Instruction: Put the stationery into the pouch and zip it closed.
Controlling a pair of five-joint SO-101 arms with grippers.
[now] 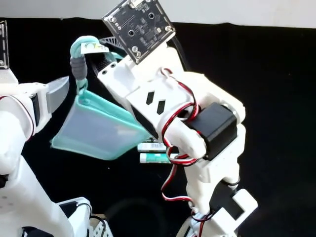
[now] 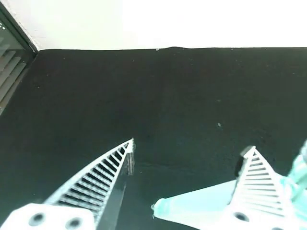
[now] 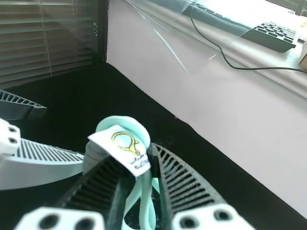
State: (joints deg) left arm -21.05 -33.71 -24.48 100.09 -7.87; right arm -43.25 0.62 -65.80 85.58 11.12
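Teal pouch (image 1: pixel 98 129) hangs centre-left in the high view, its strap (image 3: pixel 115 123) pinched tight by the right gripper (image 3: pixel 149 152). The left gripper (image 2: pixel 190 147) gapes wide beside the pouch, gripping nothing. Stationery (image 1: pixel 157 158) lies beneath it.

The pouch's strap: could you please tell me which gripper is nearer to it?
Right. The right gripper is shut on the strap, just under its tag. The left gripper is open at a corner of the pouch, apart from the strap.

Left arm (image 1: pixel 17 143): upright at the worktop's edge; left claw (image 2: pixel 190 147) spread wide, fingers well apart. Right arm (image 1: pixel 197 123): elbow bent, wrist raised; right claw (image 3: pixel 145 159) pinched onto pouch strap (image 3: pixel 122 127).
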